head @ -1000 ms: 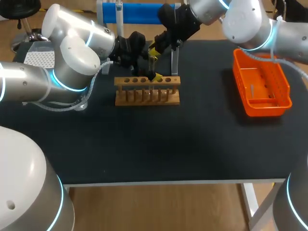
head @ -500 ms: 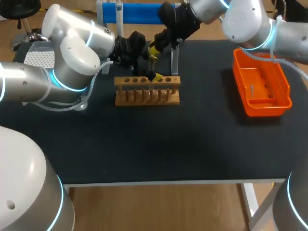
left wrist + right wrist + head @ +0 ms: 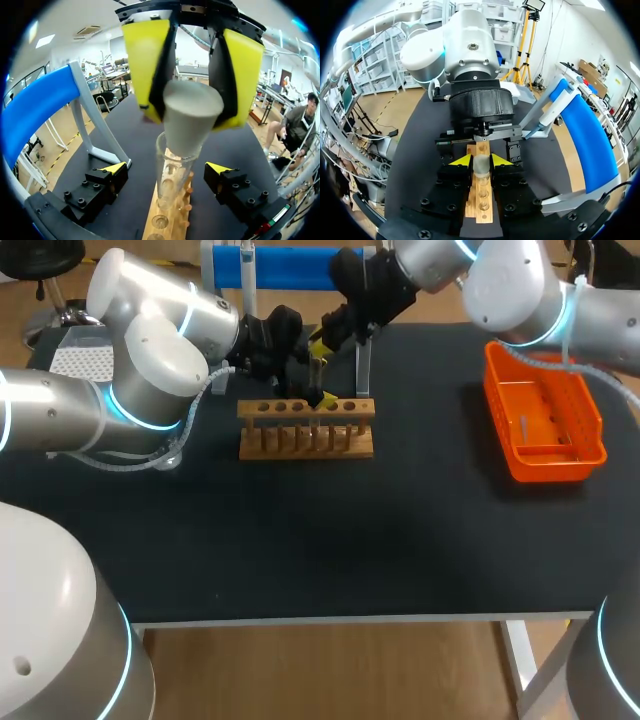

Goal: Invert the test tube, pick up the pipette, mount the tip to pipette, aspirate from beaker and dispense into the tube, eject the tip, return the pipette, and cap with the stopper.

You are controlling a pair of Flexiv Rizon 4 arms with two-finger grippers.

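Note:
A clear test tube (image 3: 172, 170) stands upright in the wooden rack (image 3: 305, 428), which also shows as the rack (image 3: 479, 200) in the right wrist view. My right gripper (image 3: 191, 107) hangs just above the tube's mouth, shut on a white stopper (image 3: 192, 125); the stopper's narrow end points down at the opening. In its own view the right gripper (image 3: 480, 161) pinches the stopper (image 3: 480, 166) between yellow tips. My left gripper (image 3: 167, 172) is open, one finger on each side of the tube and apart from it. In the head view both grippers meet over the tube (image 3: 316, 375).
An orange basket (image 3: 545, 420) sits at the right of the table. A blue pipette stand (image 3: 280, 265) is at the back behind the rack. A white tip box (image 3: 80, 360) lies at the far left, behind my left arm.

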